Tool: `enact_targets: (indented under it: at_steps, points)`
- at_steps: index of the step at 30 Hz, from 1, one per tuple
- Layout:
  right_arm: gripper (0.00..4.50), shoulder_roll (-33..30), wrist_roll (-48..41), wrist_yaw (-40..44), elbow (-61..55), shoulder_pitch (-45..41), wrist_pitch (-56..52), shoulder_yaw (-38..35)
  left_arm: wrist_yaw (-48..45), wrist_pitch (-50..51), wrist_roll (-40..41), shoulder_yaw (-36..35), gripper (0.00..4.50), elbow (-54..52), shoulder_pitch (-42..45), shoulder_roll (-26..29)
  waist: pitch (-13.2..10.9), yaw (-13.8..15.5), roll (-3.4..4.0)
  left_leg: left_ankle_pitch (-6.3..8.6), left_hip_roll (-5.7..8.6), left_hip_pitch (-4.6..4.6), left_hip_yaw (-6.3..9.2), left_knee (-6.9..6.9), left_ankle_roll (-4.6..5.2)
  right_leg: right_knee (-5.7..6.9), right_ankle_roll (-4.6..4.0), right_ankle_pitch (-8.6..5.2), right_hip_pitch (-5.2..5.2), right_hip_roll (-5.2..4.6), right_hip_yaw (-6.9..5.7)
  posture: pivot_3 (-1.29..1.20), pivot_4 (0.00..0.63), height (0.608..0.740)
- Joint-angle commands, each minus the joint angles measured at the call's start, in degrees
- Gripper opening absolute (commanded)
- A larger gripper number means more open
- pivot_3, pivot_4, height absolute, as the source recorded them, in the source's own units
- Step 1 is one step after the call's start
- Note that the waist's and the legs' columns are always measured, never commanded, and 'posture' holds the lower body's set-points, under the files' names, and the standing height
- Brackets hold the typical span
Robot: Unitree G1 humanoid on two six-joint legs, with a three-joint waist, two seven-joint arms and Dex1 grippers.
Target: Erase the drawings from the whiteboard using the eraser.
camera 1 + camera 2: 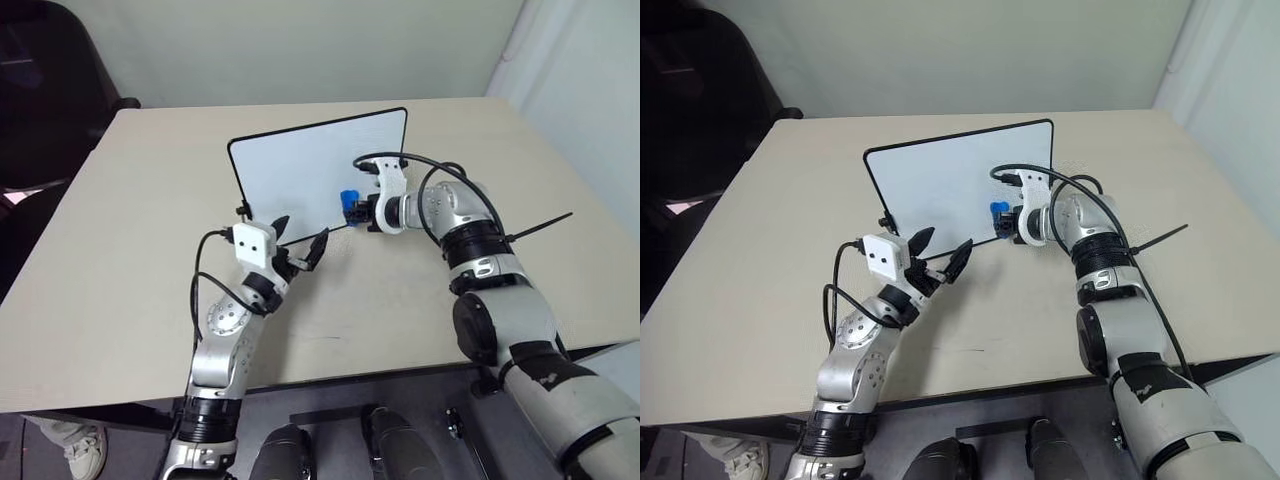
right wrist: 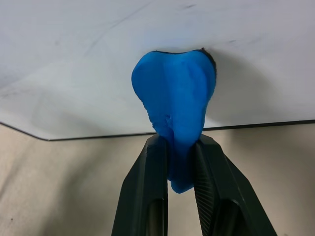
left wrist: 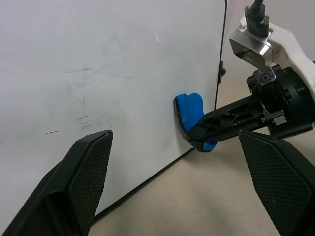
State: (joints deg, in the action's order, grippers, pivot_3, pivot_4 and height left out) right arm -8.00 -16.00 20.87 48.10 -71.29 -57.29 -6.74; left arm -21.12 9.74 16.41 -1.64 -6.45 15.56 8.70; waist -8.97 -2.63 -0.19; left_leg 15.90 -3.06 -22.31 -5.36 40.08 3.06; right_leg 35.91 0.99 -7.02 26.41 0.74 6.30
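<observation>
While no legible writing shows, right end effector [image 2: 181,162] pinches eraser [image 2: 174,103] against whiteboard [image 1: 300,165].

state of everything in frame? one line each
whiteboard: tilted up on the table, wiped, only faint grey smudges left, no blue scribble visible
eraser: pinched in the right gripper, pad pressed against the board near its lower edge
right gripper: shut on the eraser
left gripper: open, holding nothing, just in front of the board's lower edge
table: beige, carries the board
</observation>
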Motion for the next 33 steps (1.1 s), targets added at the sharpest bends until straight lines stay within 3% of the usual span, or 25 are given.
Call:
enact_targets:
  at_steps: [1,12,18,26,33]
  points:
    - [0.47,-0.47,-0.52,-0.23,-1.69,-2.25,2.67,-1.45,-0.04,-0.85,0.16,-0.29,4.50,-2.10,0.30,0.25,0.00,0.01,0.00,0.00,0.00,0.00,0.01,0.00,0.00,0.00,0.00,0.00,0.00,0.00,0.00,0.00,0.150,0.740]
    - [0.47,3.15,-1.33,4.02,-12.47,2.18,-3.80,4.58,-0.50,-0.89,0.41,-0.28,4.50,-1.33,0.80,0.40,0.00,-0.52,0.00,-0.01,-0.02,0.00,0.01,-0.03,0.01,0.00,-0.01,0.00,0.03,0.05,-0.02,0.00,0.150,0.740]
    - [0.47,3.86,-1.77,3.96,-16.33,3.16,-5.55,4.42,-0.73,-0.97,0.14,-0.14,4.50,-1.15,1.08,0.62,0.00,-0.31,0.00,-0.01,-0.02,-0.01,-0.01,-0.02,0.00,-0.01,0.01,-0.01,0.03,0.03,-0.03,0.00,0.150,0.740]
    - [0.47,-2.47,-3.60,2.35,-24.84,7.37,-10.76,-0.60,-0.24,-0.80,-0.03,-0.24,4.50,-2.25,0.18,0.56,0.00,0.64,0.00,0.00,0.03,-0.02,-0.02,0.00,-0.01,-0.05,0.07,-0.08,-0.02,-0.03,-0.07,0.00,0.150,0.740]
    - [0.47,-9.24,-6.80,0.42,-44.82,15.68,-22.41,-6.51,0.05,-0.46,-0.53,0.36,4.50,-4.02,-0.93,1.19,0.00,0.55,0.00,0.01,0.05,-0.02,-0.04,-0.01,-0.03,-0.04,0.13,-0.13,-0.02,0.00,-0.04,0.00,0.150,0.740]
